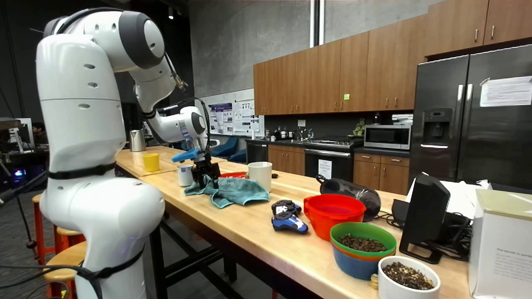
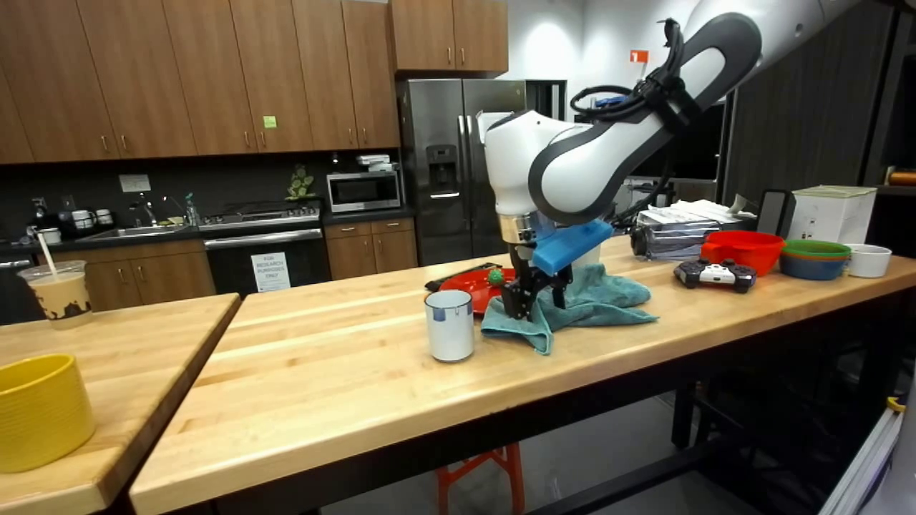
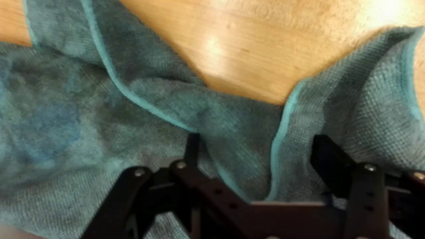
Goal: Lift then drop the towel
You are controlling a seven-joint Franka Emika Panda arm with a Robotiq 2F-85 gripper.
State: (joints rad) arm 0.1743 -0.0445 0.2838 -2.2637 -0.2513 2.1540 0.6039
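The end effector reaches down into the towel, its two fingers standing well apart with creases of cloth running between them; it is released, though how firmly the fingertips press into the fabric I cannot tell. Directly beneath the end effector, the teal towel lies rumpled on the counter, spreading to both sides, with lighter hems curling past the fingertips in the wrist view. A blue block shows at the end effector, above its fingers. Near the end effector stands an upright white mug, just beside one end of the towel. Behind the end effector, in an exterior view, a red plate lies partly hidden, with a small green item seen against it. On the opposite side of the end effector from the mug, a tall white cup stands just beside the towel. Farther from the end effector on that side lie a dark game controller and a blue-and-white game controller; beyond them come a red bowl, a stack of bowls holding dark pellets, and a white bowl. Well apart from the end effector on the mug's side is a yellow cup.
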